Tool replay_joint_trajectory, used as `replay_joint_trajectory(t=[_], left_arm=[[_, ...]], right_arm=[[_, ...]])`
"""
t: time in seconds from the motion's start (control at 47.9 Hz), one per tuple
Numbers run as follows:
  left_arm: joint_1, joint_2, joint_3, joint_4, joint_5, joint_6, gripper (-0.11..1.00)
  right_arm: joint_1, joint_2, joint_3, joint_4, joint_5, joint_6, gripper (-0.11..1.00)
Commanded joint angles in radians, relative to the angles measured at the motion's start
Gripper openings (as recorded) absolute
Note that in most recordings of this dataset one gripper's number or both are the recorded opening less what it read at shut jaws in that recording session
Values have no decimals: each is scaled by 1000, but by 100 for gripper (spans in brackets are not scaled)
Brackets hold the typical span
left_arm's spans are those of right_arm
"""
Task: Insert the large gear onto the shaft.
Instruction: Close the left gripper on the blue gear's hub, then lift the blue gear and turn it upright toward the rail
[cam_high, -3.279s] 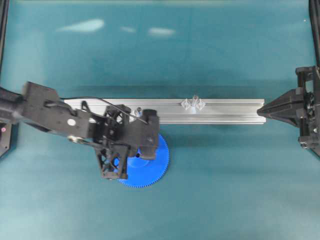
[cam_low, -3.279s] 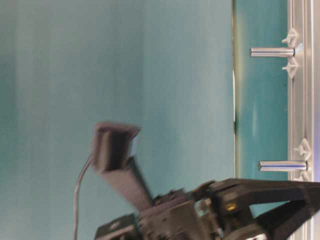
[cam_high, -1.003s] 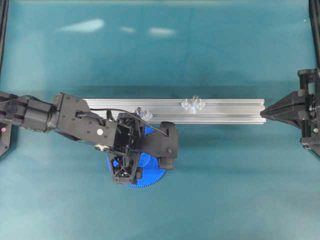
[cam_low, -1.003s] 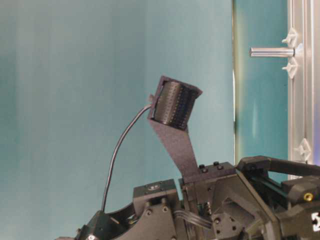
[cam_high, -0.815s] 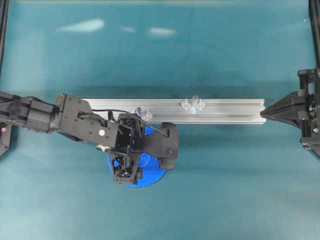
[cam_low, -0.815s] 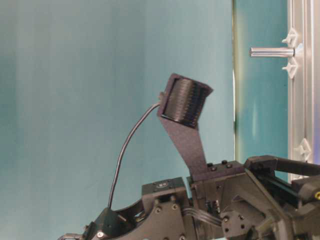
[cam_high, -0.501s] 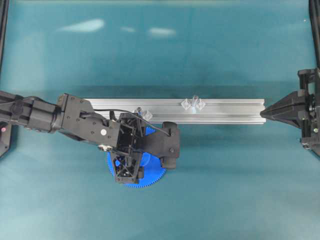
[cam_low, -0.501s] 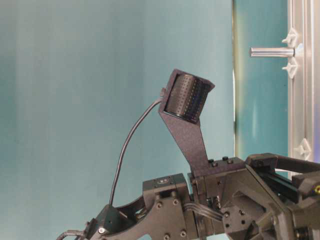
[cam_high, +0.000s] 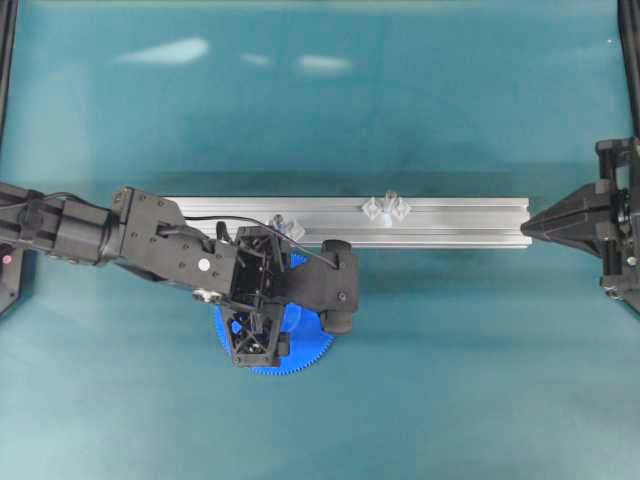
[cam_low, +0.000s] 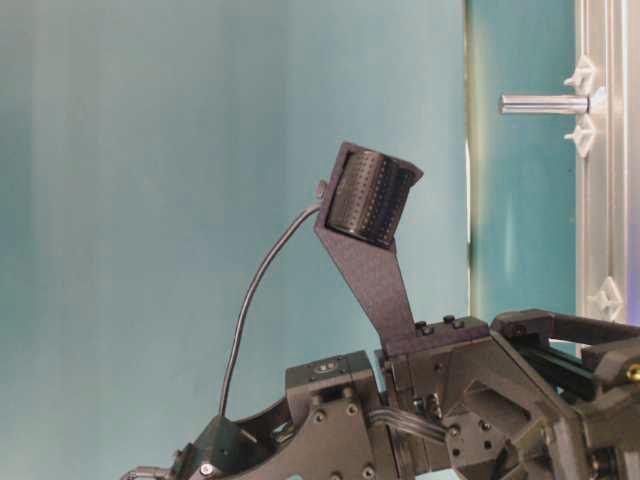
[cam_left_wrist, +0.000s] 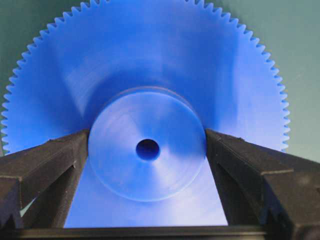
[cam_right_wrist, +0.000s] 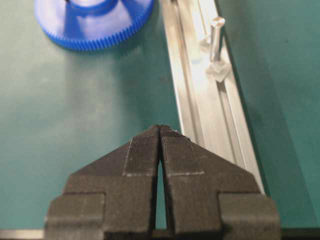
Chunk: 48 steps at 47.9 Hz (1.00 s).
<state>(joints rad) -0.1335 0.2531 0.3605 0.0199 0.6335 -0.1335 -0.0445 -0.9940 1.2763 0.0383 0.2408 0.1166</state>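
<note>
Clearly my left gripper (cam_left_wrist: 147, 150) is down over the large gear (cam_left_wrist: 150, 65), its fingers (cam_left_wrist: 45, 160) spread wide on either side of the raised hub (cam_left_wrist: 147, 145) — from the wrist view they look to be just at the hub's flanks, though I cannot tell whether they press on it yet, so I count the gear as not gripped. It lies flat on the green mat (cam_high: 450, 380), just in front of the aluminium rail (cam_high: 450, 222). To do this step well, I judge I should close evenly on the hub so both fingers meet it together, keeping the centre hole (cam_left_wrist: 147, 149) midway between them; a lopsided squeeze could slide the gear sideways on the mat. Moving rightward in the overhead view, the nearer shaft (cam_high: 281, 222) stands on the rail just beyond the gear's far edge, partly hidden by my arm, and the second one (cam_high: 388, 205) sits further along between its clear brackets. Room is tight at the rail edge — the gear probably has to rise clear of the peg tops before it travels over them. Right of the gear the mat lies open. At the far right, my right gripper (cam_right_wrist: 160, 132) rests pinched together with nothing in it, its tip near the rail's end and well apart from the gear.
</note>
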Motion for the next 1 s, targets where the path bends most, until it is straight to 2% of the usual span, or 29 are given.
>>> replay_joint_trajectory(t=[0.0, 0.167, 0.292, 0.71, 0.982], left_arm=[[-2, 3, -3, -2, -21, -6, 93], [-2, 5, -3, 0, -20, -5, 89], [-8, 6, -5, -2, -14, -3, 77], [-9, 2, -9, 0, 29, -5, 77], [-8, -26, -21, 0, 32, 3, 77]], right_arm=[[-2, 5, -9, 3, -5, 12, 5], [0, 5, -8, 2, -5, 12, 5], [-2, 5, -8, 2, -5, 12, 5], [-2, 5, -8, 2, -5, 12, 5], [-2, 5, -6, -2, -5, 60, 5]])
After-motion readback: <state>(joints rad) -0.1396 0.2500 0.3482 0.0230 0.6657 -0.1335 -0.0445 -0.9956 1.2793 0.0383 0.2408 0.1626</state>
